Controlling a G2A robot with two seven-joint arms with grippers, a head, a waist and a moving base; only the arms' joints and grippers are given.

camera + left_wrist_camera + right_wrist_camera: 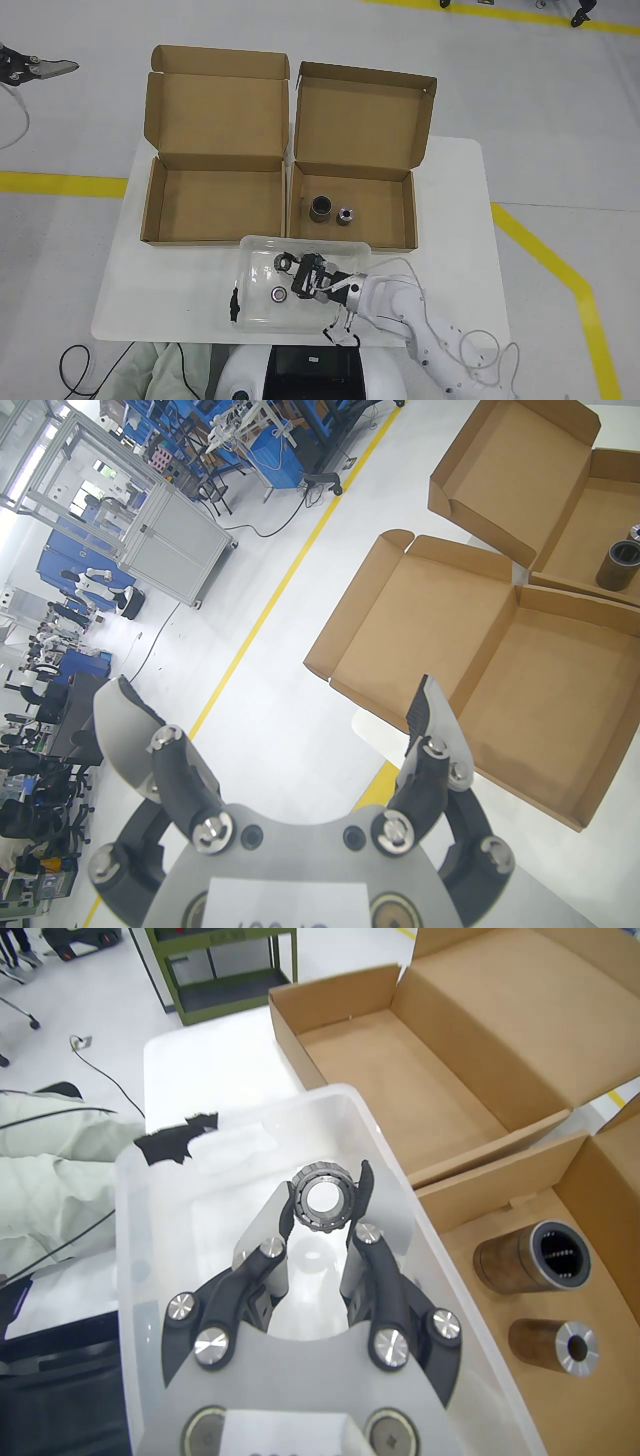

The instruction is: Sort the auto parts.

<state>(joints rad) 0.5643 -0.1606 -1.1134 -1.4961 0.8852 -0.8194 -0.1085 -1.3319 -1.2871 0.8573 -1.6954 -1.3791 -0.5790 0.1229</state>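
Observation:
My right gripper (pixel 325 1190) is shut on a metal roller bearing (pixel 324 1202), holding it above the clear plastic bin (pixel 390 1153). From above, this gripper (pixel 296 272) is at the bin's middle, and another round part (pixel 278 293) lies on the bin floor beside it. The right cardboard box (pixel 408 215) holds a dark cylinder (pixel 321 209) and a smaller metal-faced cylinder (pixel 345 214). The left box (pixel 150 210) has nothing in it. My left gripper (pixel 272 695) is open and holds nothing, out over the floor beyond the table's far left (pixel 45 68).
Both boxes stand with lids (pixel 215 105) folded back at the table's far side. A piece of black tape (pixel 234 303) is stuck on the bin's left wall. Pale cloth (pixel 50 1193) and cables hang off the table's near edge.

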